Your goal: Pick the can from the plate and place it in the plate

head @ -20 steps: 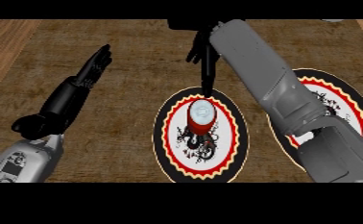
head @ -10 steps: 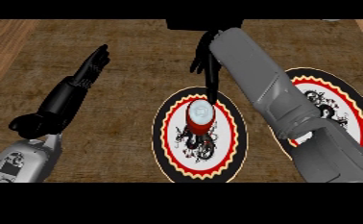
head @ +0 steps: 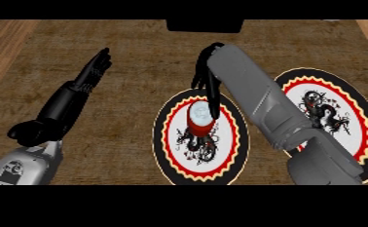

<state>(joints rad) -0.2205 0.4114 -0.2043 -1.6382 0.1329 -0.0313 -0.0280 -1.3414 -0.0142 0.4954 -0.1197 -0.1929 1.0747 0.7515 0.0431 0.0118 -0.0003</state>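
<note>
Since the can [head: 203, 115] stands upright on the middle plate [head: 164, 134], I judge the pick not yet made. My right hand [head: 210, 87] hangs just behind the can, fingers straight and holding nothing; my left hand [head: 92, 74] rests open over the counter [head: 137, 50] at the left. The grasp, the lift and the placing on the right-hand plate [head: 338, 92] are all left to do.

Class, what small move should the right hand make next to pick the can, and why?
Probably ease the right hand down a little and curl it round the can. The can stands upright on the middle plate, and the hand's straight fingers hang close behind it, not yet round it, so nothing is held.
</note>
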